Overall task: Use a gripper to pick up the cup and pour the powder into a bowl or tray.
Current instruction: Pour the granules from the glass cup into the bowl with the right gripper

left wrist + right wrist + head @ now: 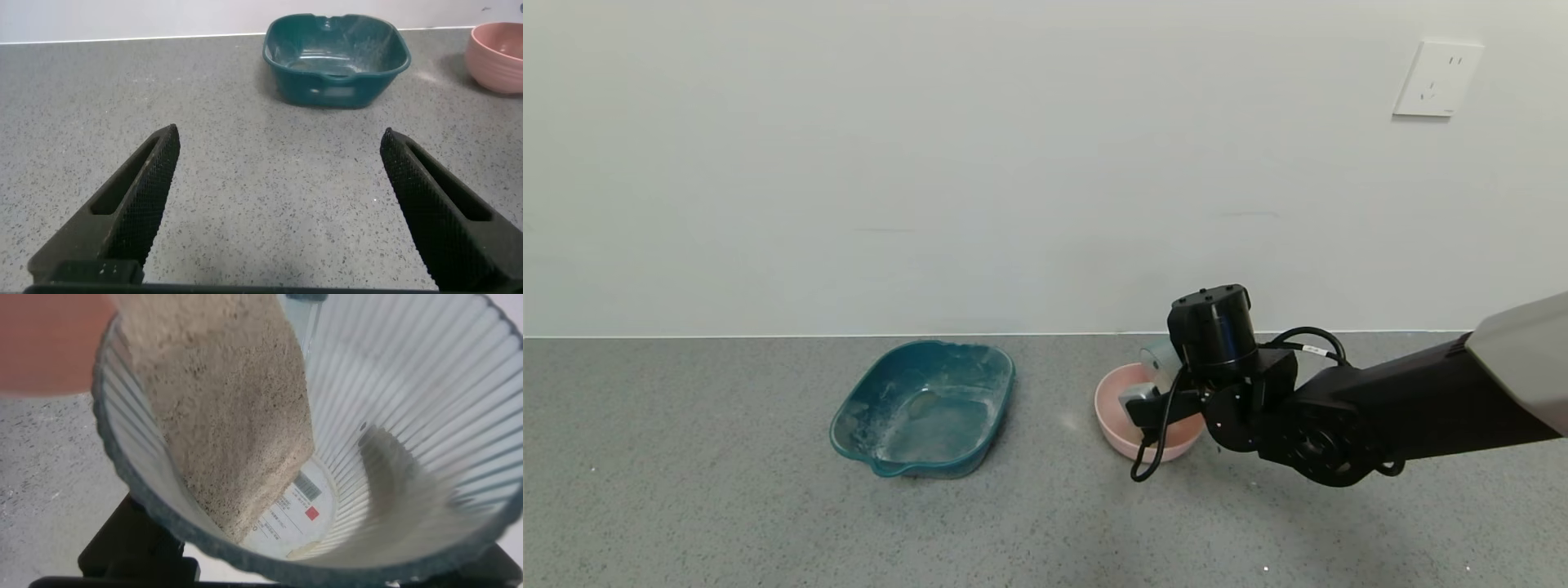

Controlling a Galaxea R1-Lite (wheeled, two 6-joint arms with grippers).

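My right gripper (1156, 384) is shut on the ribbed pale blue-green cup (1158, 358) and holds it tipped on its side over the pink bowl (1112, 420). In the right wrist view the cup (425, 400) fills the frame, seen down its mouth, and the powder (221, 416) lies as a whitish-beige mass along its lower wall, reaching the rim. A printed label shows on the cup's bottom. The pink bowl (41, 343) shows as a blur beside the rim. My left gripper (278, 204) is open and empty above the bare counter.
A teal squarish tray (925, 407) dusted with white powder stands left of the bowl; it also shows in the left wrist view (337, 59), with the bowl (498, 55) to its right. The wall runs close behind both. A wall socket (1437, 78) is at the upper right.
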